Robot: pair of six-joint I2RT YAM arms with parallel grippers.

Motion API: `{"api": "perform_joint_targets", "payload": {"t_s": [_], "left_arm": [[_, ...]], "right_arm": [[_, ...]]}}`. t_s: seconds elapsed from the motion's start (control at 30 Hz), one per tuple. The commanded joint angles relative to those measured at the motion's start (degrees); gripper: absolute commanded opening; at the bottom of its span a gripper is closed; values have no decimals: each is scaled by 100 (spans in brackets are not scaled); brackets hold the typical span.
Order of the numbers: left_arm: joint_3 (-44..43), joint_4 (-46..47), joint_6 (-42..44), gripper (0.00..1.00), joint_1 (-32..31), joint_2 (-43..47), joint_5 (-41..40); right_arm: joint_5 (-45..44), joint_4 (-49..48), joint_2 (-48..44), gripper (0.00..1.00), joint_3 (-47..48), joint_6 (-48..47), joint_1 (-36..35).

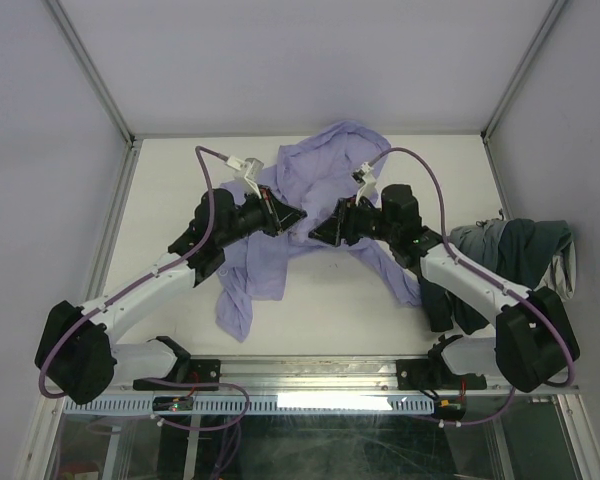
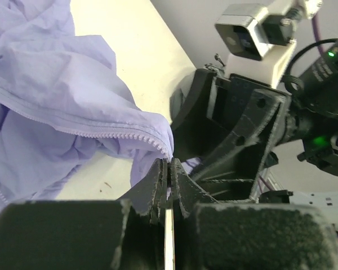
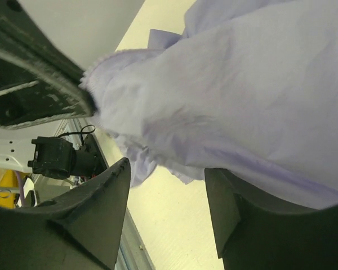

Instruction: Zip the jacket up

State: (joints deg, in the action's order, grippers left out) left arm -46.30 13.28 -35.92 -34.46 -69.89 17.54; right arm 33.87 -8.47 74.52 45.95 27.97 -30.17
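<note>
White matte tabletop (image 1: 330,320) inside a booth with pale grey walls (image 1: 280,60), metal framing at the corners.

Jacket (image 1: 315,175): thin lavender fabric, soft, heavily wrinkled. It lies spread mid-table in the top view, with one sleeve trailing toward lower left of centre and another toward lower right. In the left wrist view the jacket (image 2: 56,95) fills the left half of the frame, and a line of fine lavender zipper teeth (image 2: 118,135) runs along its folded edge down toward frame centre.

Left gripper (image 2: 169,167): black textured fingers pressed together with only a sliver of gap, pinching the jacket edge right where the zipper teeth end. In the top view the left gripper (image 1: 292,214) sits at frame centre, over the fabric.

Right gripper (image 3: 168,169): fingers (image 3: 101,208) apart at medium width, with bare table visible through the gap. The jacket (image 3: 242,84) drapes across the upper right of that view and lies over the right-hand finger. Can't tell whether any fabric is actually between the pads. In the top view the right gripper (image 1: 318,230) is nose to nose with the left one, just beside it.

A dark grey-green garment (image 1: 520,250) is bunched at the table's right edge, well apart from the jacket body.
</note>
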Motion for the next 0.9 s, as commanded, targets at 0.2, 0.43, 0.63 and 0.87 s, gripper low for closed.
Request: {"api": "perform_joint_targets", "payload": {"t_s": [0.2, 0.43, 0.63, 0.87], "left_arm": [[36, 491, 208, 0, -278, -25, -300], [-12, 472, 211, 0, -300, 21, -213], [-12, 491, 184, 0, -315, 41, -171], [2, 525, 129, 0, -335, 62, -146]], "right_arm": [[630, -1378, -123, 66, -176, -240, -200], [598, -1522, 18, 59, -163, -299, -243], [737, -1675, 169, 43, -139, -294, -246], [825, -1861, 282, 29, -133, -215, -246]]}}
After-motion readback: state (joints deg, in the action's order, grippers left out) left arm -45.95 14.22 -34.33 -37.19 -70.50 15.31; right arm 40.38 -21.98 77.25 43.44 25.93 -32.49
